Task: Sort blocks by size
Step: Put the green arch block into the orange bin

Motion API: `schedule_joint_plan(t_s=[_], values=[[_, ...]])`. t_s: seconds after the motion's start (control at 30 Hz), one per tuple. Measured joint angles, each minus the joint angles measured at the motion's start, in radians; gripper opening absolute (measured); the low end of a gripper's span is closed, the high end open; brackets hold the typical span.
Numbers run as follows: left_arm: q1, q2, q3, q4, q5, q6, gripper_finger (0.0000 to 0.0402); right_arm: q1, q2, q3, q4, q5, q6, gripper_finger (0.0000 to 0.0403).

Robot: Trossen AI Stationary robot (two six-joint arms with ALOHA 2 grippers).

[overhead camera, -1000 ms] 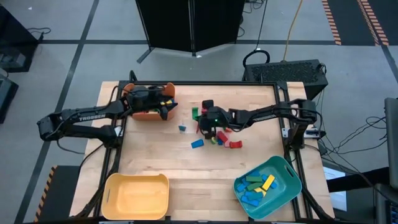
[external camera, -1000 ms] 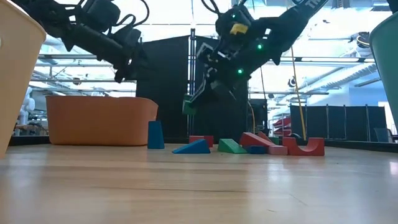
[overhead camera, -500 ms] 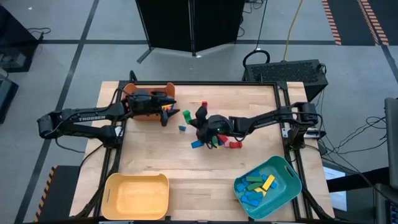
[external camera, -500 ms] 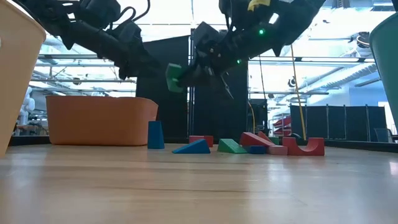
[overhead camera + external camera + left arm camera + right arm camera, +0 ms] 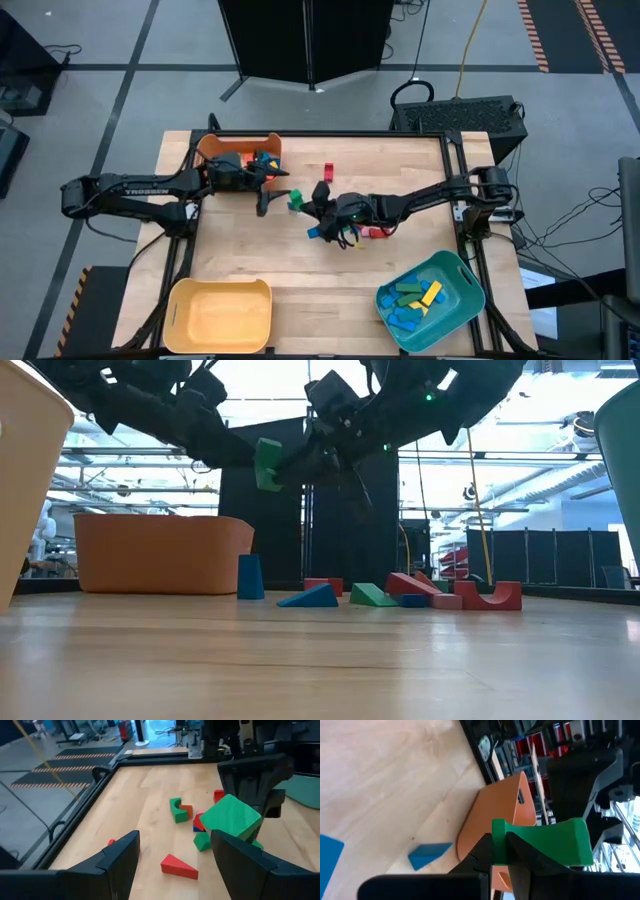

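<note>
Our right gripper [image 5: 298,201], pinching a green block [image 5: 296,200], has carried it toward nine o'clock, meeting our spread left gripper [image 5: 272,199]: a likely handoff.

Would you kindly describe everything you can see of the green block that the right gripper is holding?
The green block is a small painted wooden piece, plain green, with a curved hollow cut into one side. It hangs in the air above the table, clear of the other blocks, pinched between the shut fingers of the right gripper. It sits tilted. The open left gripper faces it, close by, without touching it. Its full shape is partly hidden by the fingers.
</note>
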Motion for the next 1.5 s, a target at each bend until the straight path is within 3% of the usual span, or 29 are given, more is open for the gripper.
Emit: schedule_joint_plan(t_s=[0.27, 0.43, 0.67, 0.97, 1.27, 1.5], values=[[0.011, -0.005, 0.002, 0.005, -0.013, 0.021, 0.0251, 0.028, -0.037, 0.000, 0.013, 0.086, -0.023, 0.0027], [0.019, -0.016, -0.002, 0.008, 0.100, 0.001, 0.0251, 0.029, -0.073, 0.005, 0.002, 0.167, -0.025, 0.0027], [0.019, -0.012, -0.001, 0.139, 0.253, -0.099, 0.0251, 0.025, -0.083, 0.004, 0.018, 0.097, -0.029, 0.0022], [0.021, 0.000, -0.001, 0.168, 0.253, -0.147, 0.0251, 0.035, -0.082, 0.003, 0.059, 0.074, -0.054, 0.0021], [0.021, 0.091, -0.001, 0.288, 0.257, -0.163, 0.0251, 0.055, -0.081, 0.002, 0.074, 0.052, -0.073, 0.0026], [0.021, 0.188, -0.001, 0.437, 0.430, -0.152, 0.0251, 0.056, -0.080, 0.002, 0.077, 0.011, -0.061, 0.0026]])
